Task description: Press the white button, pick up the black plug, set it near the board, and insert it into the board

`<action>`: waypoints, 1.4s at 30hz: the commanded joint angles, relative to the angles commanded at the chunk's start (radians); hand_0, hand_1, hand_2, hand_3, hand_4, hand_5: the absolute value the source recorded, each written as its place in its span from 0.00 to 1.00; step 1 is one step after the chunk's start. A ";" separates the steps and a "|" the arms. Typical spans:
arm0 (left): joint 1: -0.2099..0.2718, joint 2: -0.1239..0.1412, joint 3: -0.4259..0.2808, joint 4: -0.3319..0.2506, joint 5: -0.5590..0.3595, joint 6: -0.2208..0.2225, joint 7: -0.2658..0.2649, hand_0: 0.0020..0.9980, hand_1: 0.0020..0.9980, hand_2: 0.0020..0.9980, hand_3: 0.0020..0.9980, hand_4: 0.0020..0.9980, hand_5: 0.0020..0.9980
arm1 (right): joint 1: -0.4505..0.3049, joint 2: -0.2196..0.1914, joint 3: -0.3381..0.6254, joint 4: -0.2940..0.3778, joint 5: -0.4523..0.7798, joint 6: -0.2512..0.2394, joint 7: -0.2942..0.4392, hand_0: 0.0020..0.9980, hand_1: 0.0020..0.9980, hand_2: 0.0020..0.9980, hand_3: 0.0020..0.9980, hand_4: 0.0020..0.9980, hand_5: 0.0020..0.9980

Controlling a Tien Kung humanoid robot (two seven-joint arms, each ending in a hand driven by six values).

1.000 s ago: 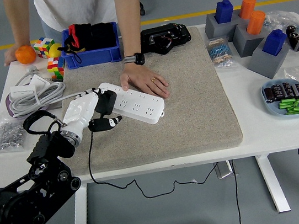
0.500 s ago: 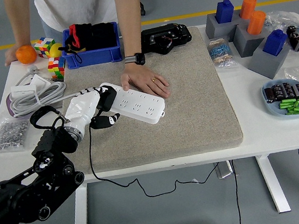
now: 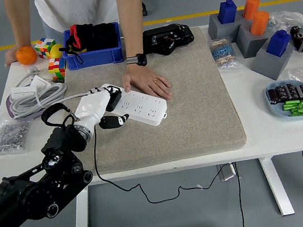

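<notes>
The left hand (image 3: 102, 106) was open at the black plug (image 3: 113, 98) on the power strip (image 3: 142, 106); beneath lay a grey mat (image 3: 195, 101).

Blue bin (image 3: 94, 56) at far edge of grey mat (image 3: 196, 107), holding black and red items. Coiled grey cable (image 3: 34, 99) lies left. Grey blocks (image 3: 254, 40) carry blue and orange pegs (far right). Light-blue dish (image 3: 290, 99) holds green and black parts.
</notes>
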 joint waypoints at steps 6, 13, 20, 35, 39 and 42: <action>0.001 0.002 0.007 0.005 -0.010 0.002 -0.004 0.96 0.93 0.82 0.78 0.81 0.29 | -0.002 -0.002 -0.007 0.000 0.001 0.000 0.000 0.82 0.65 0.64 0.62 0.75 0.49; 0.005 0.007 0.000 0.003 -0.023 0.007 -0.010 0.96 0.92 0.82 0.78 0.81 0.29 | -0.001 -0.001 -0.007 0.001 0.001 0.000 0.000 0.82 0.65 0.64 0.62 0.75 0.49; 0.044 0.015 -0.116 -0.067 -0.009 0.035 -0.032 0.96 0.92 0.82 0.77 0.81 0.29 | -0.004 -0.001 -0.004 0.002 -0.001 0.000 0.000 0.82 0.65 0.64 0.62 0.75 0.49; 0.203 0.016 -0.517 -0.147 -0.042 0.111 -0.192 0.93 0.91 0.83 0.78 0.80 0.29 | -0.031 -0.001 0.023 0.006 -0.018 0.001 -0.004 0.82 0.65 0.64 0.62 0.74 0.49; 0.239 0.019 -0.603 -0.134 -0.036 0.109 -0.194 0.93 0.91 0.83 0.78 0.80 0.29 | -0.034 -0.009 0.037 0.012 -0.025 0.004 -0.006 0.82 0.65 0.64 0.62 0.74 0.49; 0.268 0.024 -0.655 -0.126 -0.049 0.105 -0.199 0.93 0.91 0.83 0.78 0.80 0.30 | -0.036 -0.019 0.051 0.013 -0.027 0.009 -0.003 0.82 0.65 0.64 0.62 0.74 0.49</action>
